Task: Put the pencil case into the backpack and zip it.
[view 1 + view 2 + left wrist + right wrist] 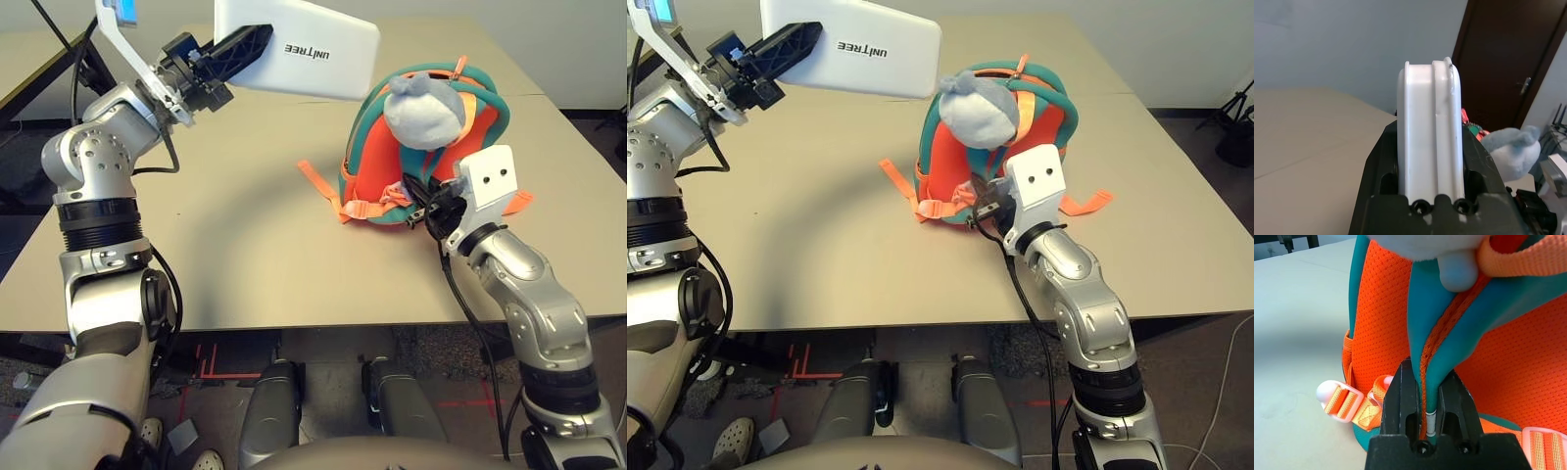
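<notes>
My left gripper [245, 49] is shut on one end of the white pencil case [304, 47], held high in the air to the left of the backpack. In the left wrist view the pencil case [1431, 132] stands edge-on between the black fingers [1380, 166]. The orange backpack [387, 166] with teal trim lies on the table at right, its grey-blue plush head [423, 110] on top. My right gripper [428, 201] is at the backpack's near side. In the right wrist view my right gripper [1429, 404] is shut on the teal trim [1432, 357] in the middle of the backpack's near side.
Orange straps [318, 181] and buckles [1337, 401] trail onto the beige table [245, 245] on the backpack's left and right. A table seam [549, 95] runs behind the backpack. Cables hang beside my left arm.
</notes>
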Tool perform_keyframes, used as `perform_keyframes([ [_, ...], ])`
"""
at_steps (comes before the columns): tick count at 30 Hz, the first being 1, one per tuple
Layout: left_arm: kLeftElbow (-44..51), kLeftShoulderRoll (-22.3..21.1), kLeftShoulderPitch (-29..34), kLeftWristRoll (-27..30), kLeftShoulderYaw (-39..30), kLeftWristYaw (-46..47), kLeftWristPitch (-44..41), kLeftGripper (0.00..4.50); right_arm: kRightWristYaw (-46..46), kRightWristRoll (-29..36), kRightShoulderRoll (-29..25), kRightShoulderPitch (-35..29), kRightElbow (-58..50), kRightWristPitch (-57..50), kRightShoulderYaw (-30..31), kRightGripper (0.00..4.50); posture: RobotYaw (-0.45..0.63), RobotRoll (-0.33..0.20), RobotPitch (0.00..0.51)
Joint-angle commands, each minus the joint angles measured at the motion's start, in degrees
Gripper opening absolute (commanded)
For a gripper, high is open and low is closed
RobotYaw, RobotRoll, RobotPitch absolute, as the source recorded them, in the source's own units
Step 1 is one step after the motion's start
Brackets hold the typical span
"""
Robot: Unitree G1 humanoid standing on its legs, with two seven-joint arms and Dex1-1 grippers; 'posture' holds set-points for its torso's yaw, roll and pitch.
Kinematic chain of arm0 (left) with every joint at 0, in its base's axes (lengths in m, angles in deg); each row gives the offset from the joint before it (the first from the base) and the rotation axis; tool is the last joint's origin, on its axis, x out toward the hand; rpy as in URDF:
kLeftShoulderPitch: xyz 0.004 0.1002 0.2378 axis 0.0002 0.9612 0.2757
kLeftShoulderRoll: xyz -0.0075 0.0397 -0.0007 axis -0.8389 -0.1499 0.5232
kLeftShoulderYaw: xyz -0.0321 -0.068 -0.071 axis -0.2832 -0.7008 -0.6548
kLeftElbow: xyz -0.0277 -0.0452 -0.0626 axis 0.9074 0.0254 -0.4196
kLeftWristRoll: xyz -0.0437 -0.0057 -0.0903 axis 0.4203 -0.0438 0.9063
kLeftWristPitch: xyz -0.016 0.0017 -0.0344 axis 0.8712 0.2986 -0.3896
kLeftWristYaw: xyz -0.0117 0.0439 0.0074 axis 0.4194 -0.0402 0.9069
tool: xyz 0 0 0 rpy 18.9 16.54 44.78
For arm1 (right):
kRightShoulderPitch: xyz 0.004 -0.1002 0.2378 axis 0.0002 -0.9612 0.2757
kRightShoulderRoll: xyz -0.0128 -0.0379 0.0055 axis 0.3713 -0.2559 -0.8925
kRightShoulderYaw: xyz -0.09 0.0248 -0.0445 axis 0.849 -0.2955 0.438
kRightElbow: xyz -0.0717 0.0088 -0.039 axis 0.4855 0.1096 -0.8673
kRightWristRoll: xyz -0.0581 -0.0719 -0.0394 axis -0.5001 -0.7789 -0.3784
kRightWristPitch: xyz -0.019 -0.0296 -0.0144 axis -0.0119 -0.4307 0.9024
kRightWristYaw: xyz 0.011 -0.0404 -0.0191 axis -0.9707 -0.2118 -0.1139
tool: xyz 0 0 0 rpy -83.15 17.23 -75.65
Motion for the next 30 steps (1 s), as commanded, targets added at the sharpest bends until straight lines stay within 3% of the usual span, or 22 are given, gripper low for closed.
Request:
perform_keyframes([
  [1, -0.45, 0.74, -0.76, -1.52, 2.42, -2.03, 0.63, 1.31, -0.50, 0.12, 0.47, 0.04, 0.78, -0.66, 1.05, 0.13, -0.09, 0.000, 0.093],
  [9, -4.07, 1.82, -2.03, -5.97, 8.71, -8.44, 2.43, 1.31, -0.54, -0.30, 1.48, -0.33, 0.70, -0.58, 1.97, 0.13, -0.09, 0.000, 0.092],
  [20, -12.37, 2.09, -8.40, -15.10, 19.33, -22.56, 6.88, 1.31, -1.05, -1.33, 1.41, 0.76, 3.13, 1.57, 1.75, 0.13, -0.11, 0.000, 0.073],
  [24, -20.09, 5.09, -11.62, -21.00, 22.14, -23.43, 13.60, 1.31, -1.03, -1.84, 1.92, 0.95, 3.67, 2.44, 2.22, 0.13, -0.11, 0.000, 0.069],
  [30, -30.57, 10.28, -14.40, -26.88, 21.08, -19.44, 22.66, 1.30, -1.45, -2.70, 2.40, 1.63, 4.66, 3.41, 2.59, 0.13, -0.11, 0.000, 0.067],
])
